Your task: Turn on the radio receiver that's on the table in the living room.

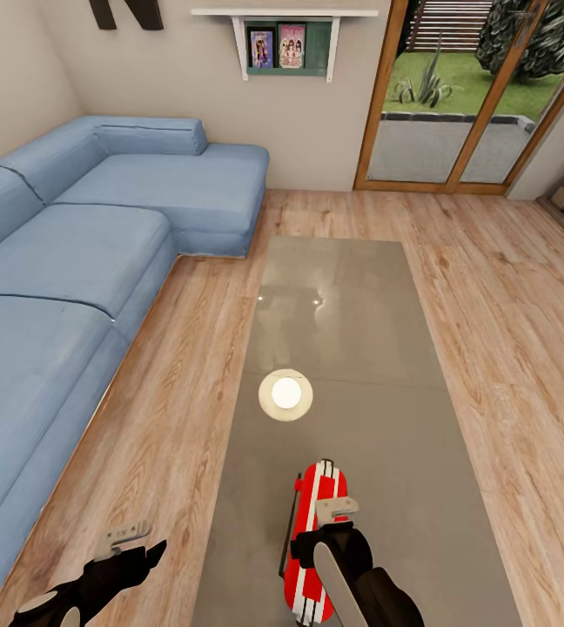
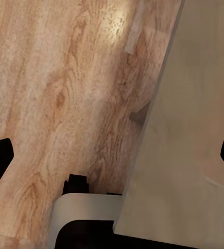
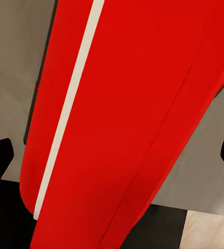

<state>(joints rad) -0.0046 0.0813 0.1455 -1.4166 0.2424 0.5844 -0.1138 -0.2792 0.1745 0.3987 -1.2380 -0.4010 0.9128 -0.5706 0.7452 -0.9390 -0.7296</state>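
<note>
Head view: radio receiver [image 1: 317, 522] lies lengthwise along table [image 1: 386, 348], apparently on edge.

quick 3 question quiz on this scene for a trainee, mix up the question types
1. True or false: the radio receiver lies on the floor beside the sofa.
2. Which hand is right above the radio? A) left hand B) right hand
3. Fill in: the round white glow on the table is a lamp ____.

Key
1. False: it sits on the table, at the near end.
2. B: the right wrist view shows the red body with a white stripe close up; the left hand hangs over the wood floor by the table's edge.
3. reflection
</note>
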